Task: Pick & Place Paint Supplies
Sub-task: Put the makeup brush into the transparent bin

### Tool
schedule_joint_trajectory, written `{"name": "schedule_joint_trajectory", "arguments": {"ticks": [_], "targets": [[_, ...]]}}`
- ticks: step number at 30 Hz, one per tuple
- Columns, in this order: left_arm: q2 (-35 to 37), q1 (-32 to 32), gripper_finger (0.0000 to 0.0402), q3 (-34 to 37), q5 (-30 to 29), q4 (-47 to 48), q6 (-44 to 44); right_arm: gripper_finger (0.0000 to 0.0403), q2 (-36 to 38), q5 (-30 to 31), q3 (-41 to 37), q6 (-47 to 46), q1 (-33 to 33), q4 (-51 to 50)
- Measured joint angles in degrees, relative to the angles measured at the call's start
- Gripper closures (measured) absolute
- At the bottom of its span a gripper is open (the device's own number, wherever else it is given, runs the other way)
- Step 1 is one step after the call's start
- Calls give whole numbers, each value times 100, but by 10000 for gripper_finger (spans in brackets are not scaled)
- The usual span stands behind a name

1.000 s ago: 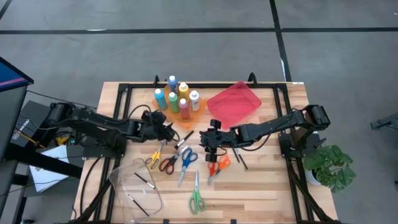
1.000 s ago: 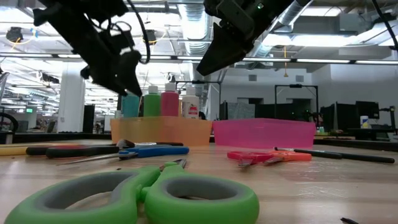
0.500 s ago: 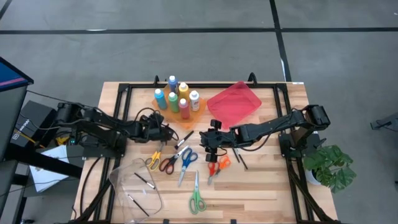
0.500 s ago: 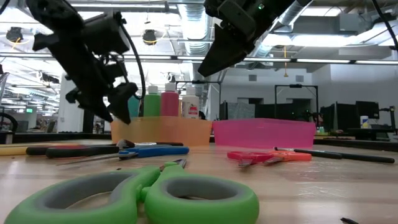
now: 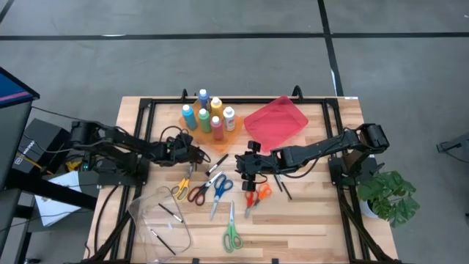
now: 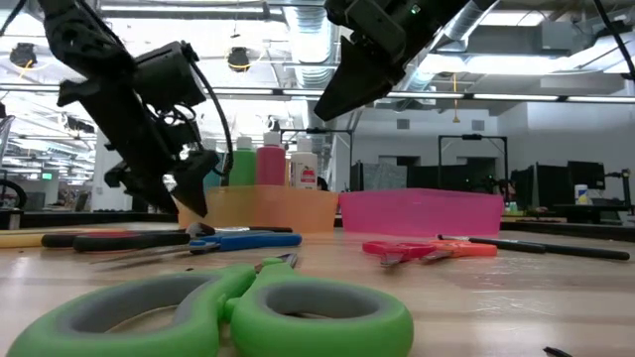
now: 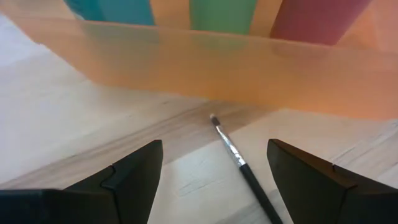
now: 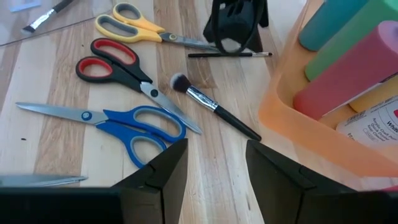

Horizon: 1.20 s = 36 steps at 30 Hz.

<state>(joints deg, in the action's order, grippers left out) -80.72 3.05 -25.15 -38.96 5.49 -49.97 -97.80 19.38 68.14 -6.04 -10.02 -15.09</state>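
Observation:
Several paint bottles (image 5: 209, 114) stand in an orange tray (image 5: 220, 136) at the table's far middle. A thin dark brush (image 7: 239, 165) lies on the wood just in front of that tray's wall (image 7: 205, 62). My left gripper (image 7: 214, 146) is open low over this brush, one finger on each side, touching nothing. A thicker brush (image 8: 214, 111) and yellow (image 8: 146, 28), red (image 8: 118, 68) and blue scissors (image 8: 134, 124) lie nearby. My right gripper (image 5: 244, 172) hangs open above the table's middle, with nothing between its fingers.
A red tray (image 5: 276, 122) sits at the far right. Green scissors (image 5: 231, 233) and orange scissors (image 5: 256, 196) lie toward the near side. A clear tray (image 5: 161, 220) holding brushes lies at the near left. A black frame runs along the table's edges.
My left gripper has come down toward the table beside the orange tray, drawing a little toward the table's left edge and rolling at the wrist; it stays open. My right gripper has kept still.

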Motion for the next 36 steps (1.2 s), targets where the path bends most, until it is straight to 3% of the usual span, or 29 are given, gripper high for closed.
{"name": "schedule_joint_trajectory", "arguments": {"ticks": [9,18,36], "targets": [[-872,48,130,-30,-118,-786,49,244,0,0,0,0,-2,22],[-1000,151,161,-44,-226,-897,50,244,0,0,0,0,0,17],[-1004,155,346,-31,-216,-845,10,244,0,0,0,0,-3,15]]}}
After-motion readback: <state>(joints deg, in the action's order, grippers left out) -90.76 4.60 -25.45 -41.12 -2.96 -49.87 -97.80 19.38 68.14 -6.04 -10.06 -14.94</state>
